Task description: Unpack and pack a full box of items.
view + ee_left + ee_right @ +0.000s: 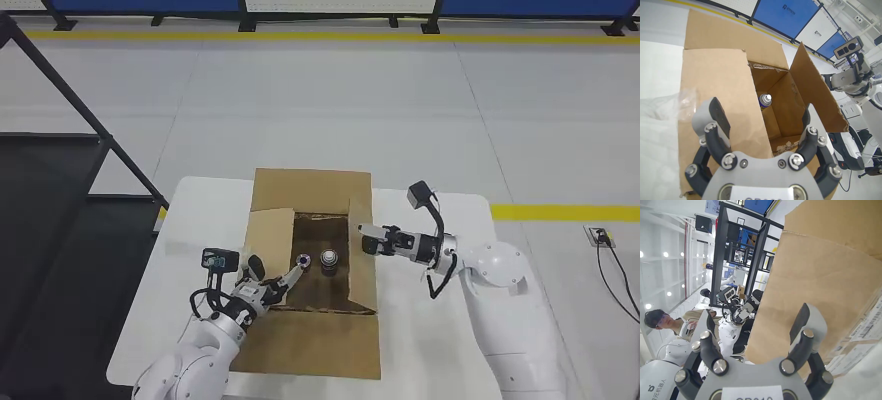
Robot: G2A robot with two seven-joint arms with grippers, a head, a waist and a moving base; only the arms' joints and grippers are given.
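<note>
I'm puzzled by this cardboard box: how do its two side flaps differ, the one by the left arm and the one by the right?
The left-side flap is folded in over part of the opening; the right-side flap stands nearly upright. The open right gripper is close beside the right-side flap's outer face; the open left gripper hangs over the left-side flap's edge, holding nothing. Both are brown cardboard with ragged edges.

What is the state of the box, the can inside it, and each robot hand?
Brown cardboard box: open at the top.
Blue spray can with white nozzle: upright inside the box.
Left hand: open, empty, over the box.
Right hand: open, astride the raised side flap edge.
</note>
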